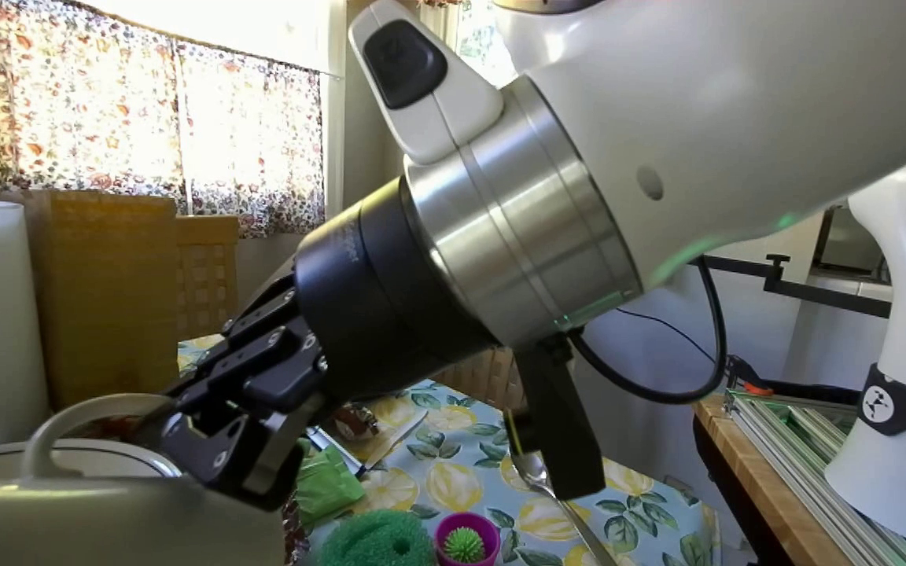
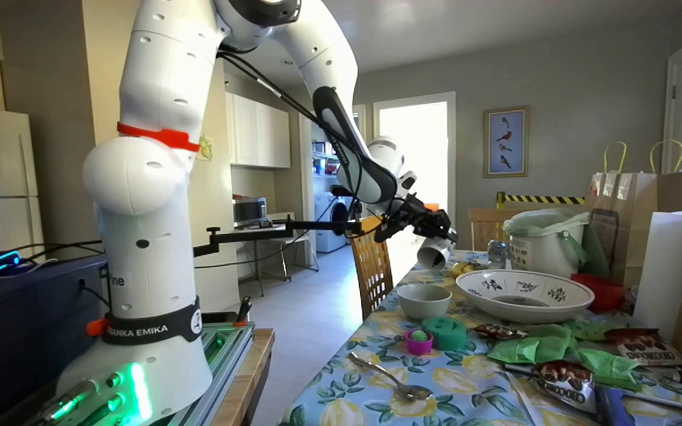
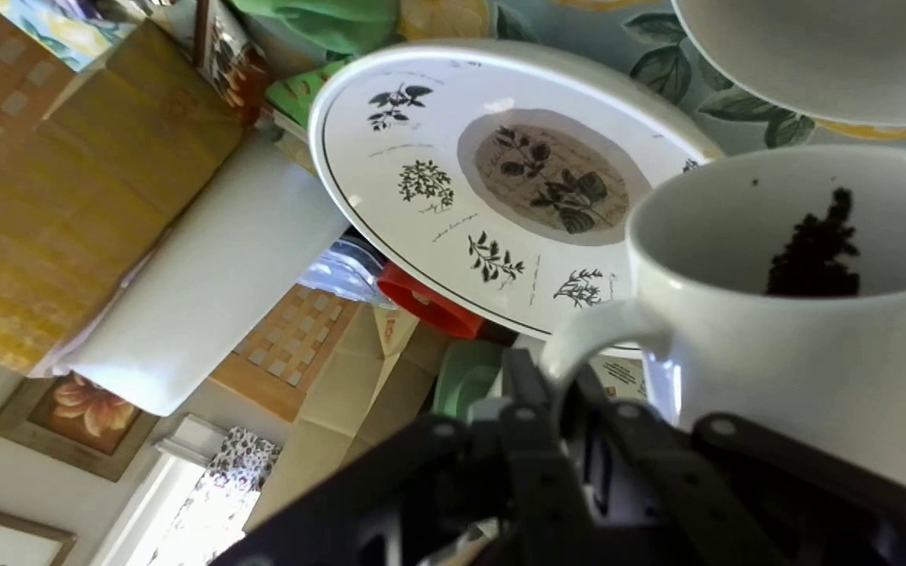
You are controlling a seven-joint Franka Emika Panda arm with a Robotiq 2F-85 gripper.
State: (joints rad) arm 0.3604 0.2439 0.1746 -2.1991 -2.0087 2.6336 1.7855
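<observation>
A white mug [image 3: 799,385] is held by its handle [image 3: 594,326] above a desk [image 2: 317,402] spread with a lemon-print cloth [image 2: 477,370], the fingers [image 3: 532,440] of a white robot arm [image 1: 736,102] clamped on the loop of the handle. The mug is tipped well over, and its mouth is seen slanting downward in an exterior view. In the wrist view, a dark clump [image 3: 815,263] is shown inside it. The mug is held near the desk edge that faces the arm's base [image 2: 169,378], close to a pale bowl [image 2: 424,305]; whether it is suspended squarely over the bowl cannot be told. A wide plate [image 2: 524,293] printed with herbs is set beside the bowl, farther in from that edge. By the same edge, a green sponge [image 2: 444,332] and a pink cup [image 2: 418,348] are placed side by side, a spiky green ball [image 2: 418,335] nested in the cup, and a metal spoon [image 2: 414,391] is laid near them. Toward the middle of the desk, brown wrappers [image 2: 566,383] and green packets [image 2: 530,348] are scattered. Toward the opposite edge, a white bucket [image 2: 545,257], paper bags [image 2: 622,219], a white roll [image 2: 669,266] and a tall cardboard box [image 1: 107,299] are lined up, with daylight let in through a flowered curtain [image 1: 107,134] beyond the box in an exterior view.
</observation>
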